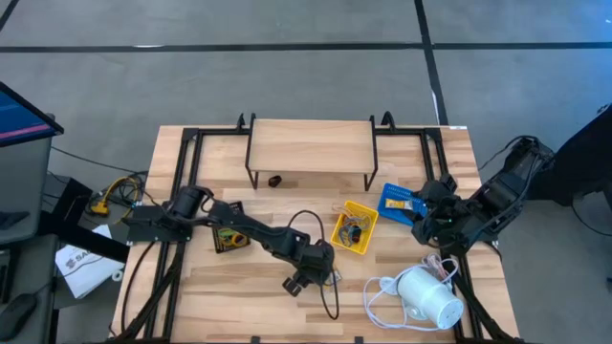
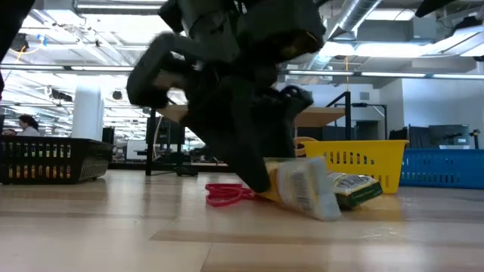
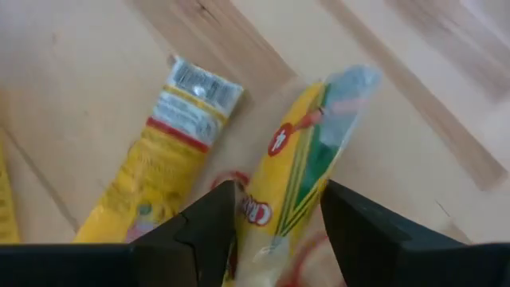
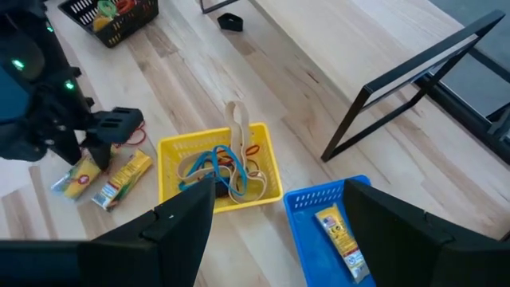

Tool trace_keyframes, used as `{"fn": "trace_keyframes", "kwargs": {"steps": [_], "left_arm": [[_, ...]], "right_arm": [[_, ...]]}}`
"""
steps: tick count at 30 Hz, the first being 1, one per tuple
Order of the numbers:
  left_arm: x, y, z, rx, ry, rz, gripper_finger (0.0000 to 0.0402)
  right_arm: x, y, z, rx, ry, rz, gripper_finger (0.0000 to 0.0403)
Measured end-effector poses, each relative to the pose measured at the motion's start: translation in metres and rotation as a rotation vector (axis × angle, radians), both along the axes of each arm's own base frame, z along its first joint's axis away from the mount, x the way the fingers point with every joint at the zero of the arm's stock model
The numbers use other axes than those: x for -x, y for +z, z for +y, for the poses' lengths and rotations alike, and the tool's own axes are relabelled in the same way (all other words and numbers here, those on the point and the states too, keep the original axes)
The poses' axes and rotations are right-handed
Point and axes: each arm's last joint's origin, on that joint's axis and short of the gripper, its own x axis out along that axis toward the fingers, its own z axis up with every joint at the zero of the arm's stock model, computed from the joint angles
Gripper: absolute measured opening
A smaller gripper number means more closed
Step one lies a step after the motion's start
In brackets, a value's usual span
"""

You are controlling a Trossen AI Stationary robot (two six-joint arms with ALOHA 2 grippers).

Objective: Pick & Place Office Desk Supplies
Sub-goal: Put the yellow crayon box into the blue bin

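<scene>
Left tool (image 3: 275, 231) spread around yellow packet (image 3: 299, 167), second packet (image 3: 163, 159) beside, right tool (image 4: 279, 219) spread at desk's (image 1: 239, 306) 3 o'clock

Two packets (image 3: 167, 151) side by side on the table (image 1: 220, 306), tray of bands (image 1: 354, 227) right of them, mesh tray (image 1: 228, 239) left

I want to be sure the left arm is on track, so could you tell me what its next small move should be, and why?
Probably close the left claw on the yellow crayon packet and lift it. The packet sits between the claw's fingers, which stand apart on either side of it, and it still touches the table, beside a second yellow packet and a red rubber band. The right claw waits open over the trays.
</scene>
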Motion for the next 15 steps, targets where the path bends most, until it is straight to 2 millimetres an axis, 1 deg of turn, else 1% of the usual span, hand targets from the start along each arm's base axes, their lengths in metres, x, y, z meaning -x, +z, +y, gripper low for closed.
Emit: {"fn": "trace_keyframes", "kwargs": {"steps": [3, 8, 13, 15], "left_arm": [[0.001, -0.007, 0.0, -0.015, -0.016, 0.022, 0.0181], [-0.001, -0.007, 0.0, -0.064, -0.05, -0.016, 0.0178], [-0.003, 0.002, 0.004, -0.132, -0.036, -0.07, 0.016], [-0.006, 0.006, 0.007, -0.13, -0.022, -0.102, 0.0151]], "right_arm": [[0.0, 0.0, 0.0, -0.005, 0.001, 0.001, 0.0274], [0.0, 0.0, 0.0, -0.007, 0.003, -0.001, 0.0274], [0.0, 0.0, 0.001, -0.004, 0.007, 0.001, 0.0274], [0.0, 0.0, 0.001, -0.004, 0.007, 0.001, 0.0274]]}}
